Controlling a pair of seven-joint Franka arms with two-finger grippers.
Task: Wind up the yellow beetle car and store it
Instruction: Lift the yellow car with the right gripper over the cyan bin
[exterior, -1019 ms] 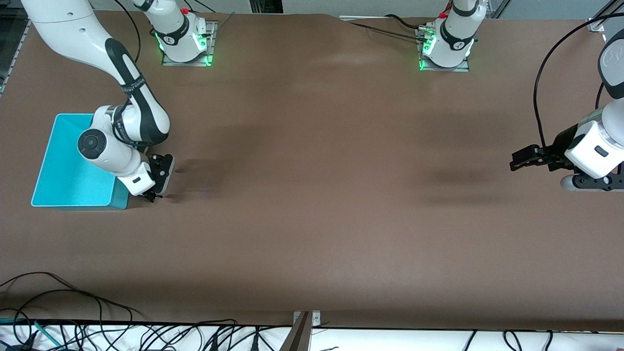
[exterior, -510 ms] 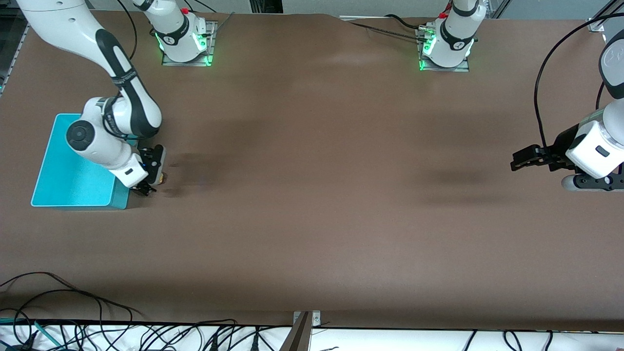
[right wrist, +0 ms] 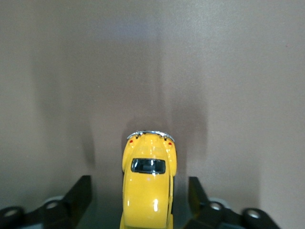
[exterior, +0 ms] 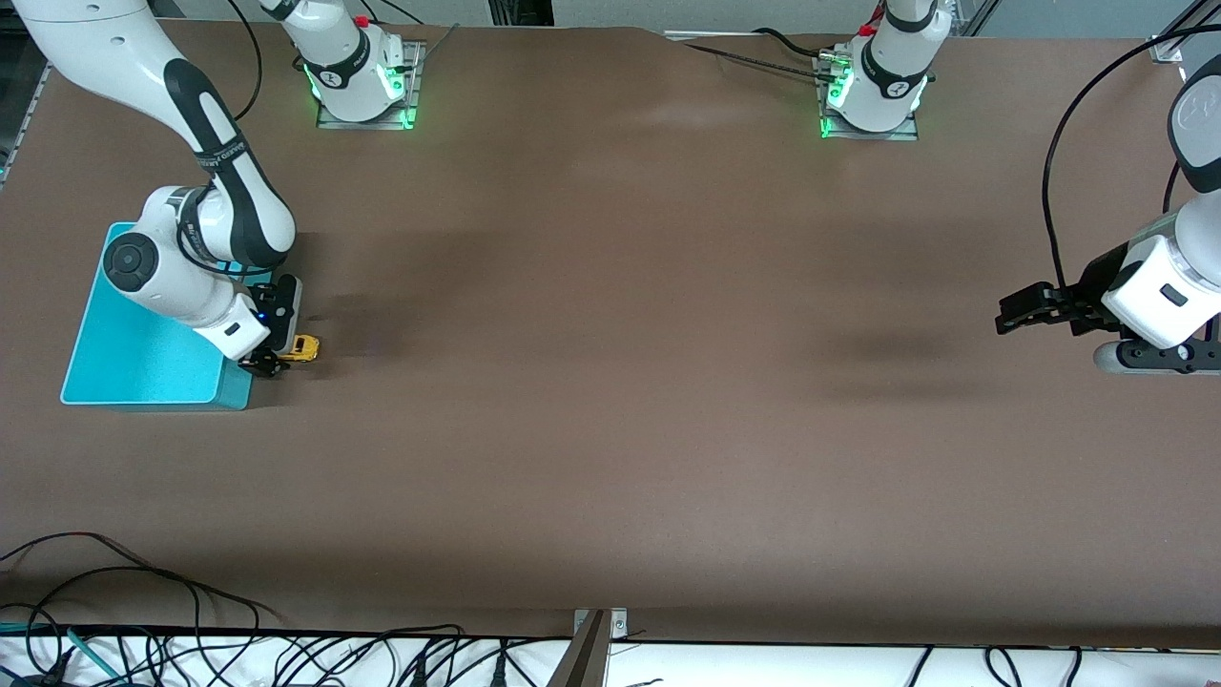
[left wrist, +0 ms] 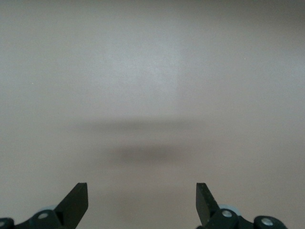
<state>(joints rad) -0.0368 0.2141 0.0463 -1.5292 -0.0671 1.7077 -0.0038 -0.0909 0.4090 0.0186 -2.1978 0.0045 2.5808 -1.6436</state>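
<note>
Right gripper (exterior: pixel 270 361) low at the table, just beside the turquoise plastic bin (exterior: pixel 134 367); small yellow beetle-shaped toy car (right wrist: pixel 148 188) sits on the brown tabletop (exterior: pixel 620 382) between its spread fingers (right wrist: pixel 80 195), gaps both sides, no grip. Left gripper (exterior: pixel 1011 315) waits over the left arm's end, jaws wide apart, holding nothing

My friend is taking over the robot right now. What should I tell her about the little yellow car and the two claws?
Right gripper: open, low at the table, fingers either side of the yellow beetle car, not clamped.
Left gripper: open, waiting over bare table at its own end.
Car sits on the table, beside the turquoise bin, not in it.
Done: car reached.
Left: grip it, put it in the bin. Whether it is wound cannot be told.
</note>
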